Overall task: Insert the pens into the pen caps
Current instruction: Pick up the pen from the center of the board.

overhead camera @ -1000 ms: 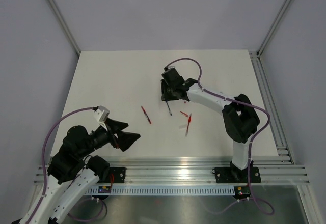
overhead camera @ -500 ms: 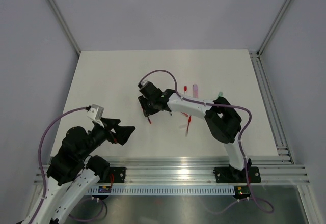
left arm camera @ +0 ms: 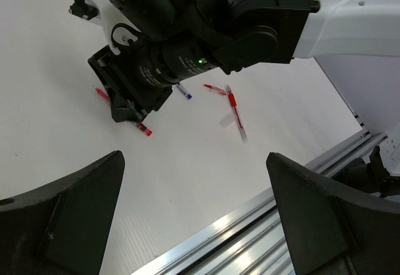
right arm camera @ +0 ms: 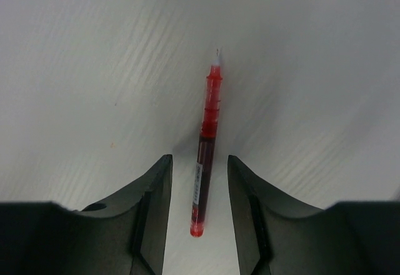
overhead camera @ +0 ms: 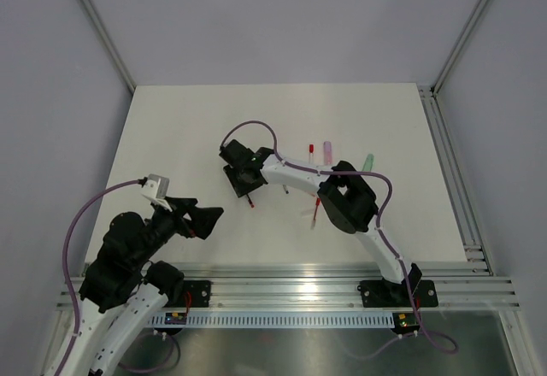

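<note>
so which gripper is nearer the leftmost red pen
Right. The right gripper is directly over the red pen, its open fingers straddling it. The left gripper hangs nearer the table's front-left, well apart.

The counter [overhead camera: 171, 137] was plain white. Both the right pincer [right arm camera: 197, 162] and the left pincer [left arm camera: 190, 181] were black. The pen [right arm camera: 206, 144] was red, its barrel darker at the near end. One cap [overhead camera: 327, 148] was lilac, another cap [overhead camera: 312, 148] red, and the cables [overhead camera: 254, 122] were purple
</note>
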### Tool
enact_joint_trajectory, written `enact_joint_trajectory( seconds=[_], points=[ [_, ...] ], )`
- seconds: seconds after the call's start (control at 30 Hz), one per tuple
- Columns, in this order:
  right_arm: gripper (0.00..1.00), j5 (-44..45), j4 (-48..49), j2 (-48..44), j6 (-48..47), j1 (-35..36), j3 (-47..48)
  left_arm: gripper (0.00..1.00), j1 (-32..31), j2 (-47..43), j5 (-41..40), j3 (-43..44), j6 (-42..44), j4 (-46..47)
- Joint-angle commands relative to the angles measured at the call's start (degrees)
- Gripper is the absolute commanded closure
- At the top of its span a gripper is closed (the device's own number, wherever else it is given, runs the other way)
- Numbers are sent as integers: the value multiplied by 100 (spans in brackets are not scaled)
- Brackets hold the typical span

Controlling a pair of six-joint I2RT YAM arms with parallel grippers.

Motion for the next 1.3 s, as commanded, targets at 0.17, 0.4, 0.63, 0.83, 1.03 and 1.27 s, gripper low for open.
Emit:
enact_joint_trajectory(
  seconds=[0.17,0.4,0.63,0.83,1.03,1.27],
  points=[
    [63,316,-362,567,-76,48,734,1,43,-23,450,91,80,323],
    [100,561,-3,289,117,47,516,3,52,-23,688,47,124,384],
    [100,624,1763,-1767,354,47,-1212,9,52,3,907,29,89,437],
    [100,702,3283,-4009,1127,530,-3077,19,52,222,1320,-15,-60,612],
    [100,878,5015,-5373,2085,1031,-4704,28,52,723,2137,-207,-104,1156],
    [100,1283,5517,-5532,2288,1602,-5022,31,52,891,2718,-366,-192,1474]
  ],
)
